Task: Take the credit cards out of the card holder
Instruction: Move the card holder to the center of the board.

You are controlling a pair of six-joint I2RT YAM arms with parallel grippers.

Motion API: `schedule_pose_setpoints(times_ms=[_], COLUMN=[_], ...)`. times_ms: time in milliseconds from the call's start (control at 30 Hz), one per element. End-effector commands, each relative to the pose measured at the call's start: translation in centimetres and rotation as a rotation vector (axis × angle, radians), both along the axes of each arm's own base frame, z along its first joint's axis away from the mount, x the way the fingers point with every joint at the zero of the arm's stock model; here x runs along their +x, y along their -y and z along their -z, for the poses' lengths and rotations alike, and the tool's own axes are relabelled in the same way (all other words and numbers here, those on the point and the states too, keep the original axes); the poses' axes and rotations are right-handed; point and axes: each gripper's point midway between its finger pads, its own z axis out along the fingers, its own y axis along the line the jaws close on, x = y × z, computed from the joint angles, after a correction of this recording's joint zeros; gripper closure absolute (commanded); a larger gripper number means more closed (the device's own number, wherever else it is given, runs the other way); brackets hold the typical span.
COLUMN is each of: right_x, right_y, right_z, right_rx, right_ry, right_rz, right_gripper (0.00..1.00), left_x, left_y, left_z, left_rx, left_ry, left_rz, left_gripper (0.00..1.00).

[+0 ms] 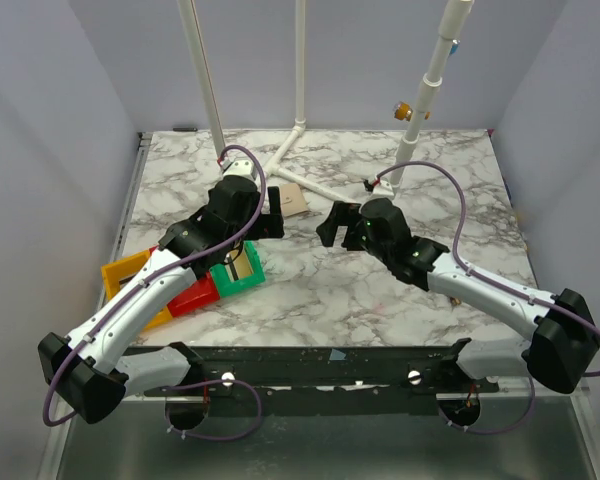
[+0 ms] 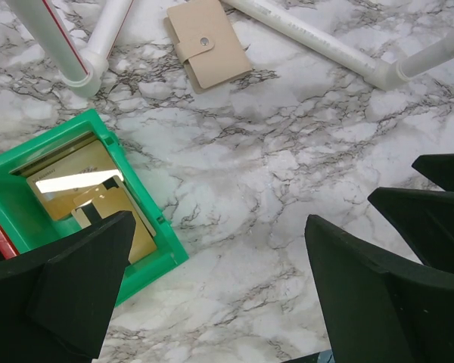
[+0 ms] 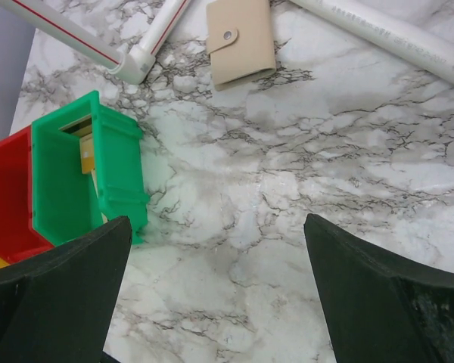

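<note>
The card holder (image 1: pixel 294 200) is a small beige sleeve, shut with a snap flap, lying flat on the marble table between the white pipes. It also shows in the left wrist view (image 2: pixel 208 44) and in the right wrist view (image 3: pixel 240 39). No credit cards are in view. My left gripper (image 1: pixel 272 214) is open and empty, just left of and nearer than the holder; its jaws (image 2: pixel 219 291) stand wide apart over bare marble. My right gripper (image 1: pixel 330 224) is open and empty, just right of the holder, jaws (image 3: pixel 216 291) wide over bare marble.
A green bin (image 1: pixel 238 268) with a tan flat thing inside (image 2: pixel 91 193), a red bin (image 1: pixel 192 296) and a yellow bin (image 1: pixel 130 275) stand under my left arm. White pipes of a stand (image 1: pixel 310 180) lie beside the holder. The right gripper's fingers (image 2: pixel 439 204) show in the left wrist view.
</note>
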Motion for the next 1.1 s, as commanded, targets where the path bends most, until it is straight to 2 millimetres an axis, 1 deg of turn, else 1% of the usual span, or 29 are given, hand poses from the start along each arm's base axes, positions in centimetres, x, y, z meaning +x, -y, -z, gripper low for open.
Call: schedule_pose_setpoints(times_ms=[0, 233, 400, 567, 633, 733, 933, 967, 1000, 1067], right_x=[0.2, 1.0, 1.4, 2.2, 2.9, 4.1, 7.5, 8.0, 8.6, 9.8], right_y=[-0.1, -1.0, -1.0, -1.5, -1.9, -2.9, -6.1, -6.7, -7.3, -8.3], right_z=[-0.8, 0.3, 0.6, 1.6, 1.9, 3.0, 5.1, 5.9, 6.2, 7.9], right_rx=[0.001, -0.024, -0.044, -0.079, -0.095, -0.127, -0.198, -0.212, -0.218, -0.254], right_ry=[0.030, 0.006, 0.010, -0.002, -0.006, -0.018, -0.020, -0.026, -0.017, -0.021], right_rz=[-0.007, -0.009, -0.004, -0.005, 0.000, -0.005, -0.045, -0.053, -0.062, -0.075], right_gripper=[0.00, 0.00, 0.00, 0.00, 0.00, 0.00, 0.00, 0.00, 0.00, 0.00], left_x=[0.4, -0.1, -0.3, -0.4, -0.6, -0.9, -1.5, -1.6, -1.7, -1.9], left_y=[0.4, -0.2, -0.5, -0.7, -0.8, -1.1, -1.8, -2.0, -2.1, -2.3], left_z=[-2.1, -1.7, -1.5, -1.6, -1.7, -1.5, -1.3, -1.2, -1.3, -1.3], left_rx=[-0.051, -0.025, -0.017, -0.016, -0.016, -0.019, -0.006, -0.003, -0.003, -0.005], left_ry=[0.044, 0.031, 0.029, 0.034, 0.038, 0.042, 0.038, 0.037, 0.038, 0.040], left_rz=[0.005, -0.004, -0.002, -0.005, -0.007, -0.011, -0.020, -0.022, -0.022, -0.024], left_gripper=[0.01, 0.01, 0.02, 0.01, 0.01, 0.01, 0.01, 0.01, 0.02, 0.02])
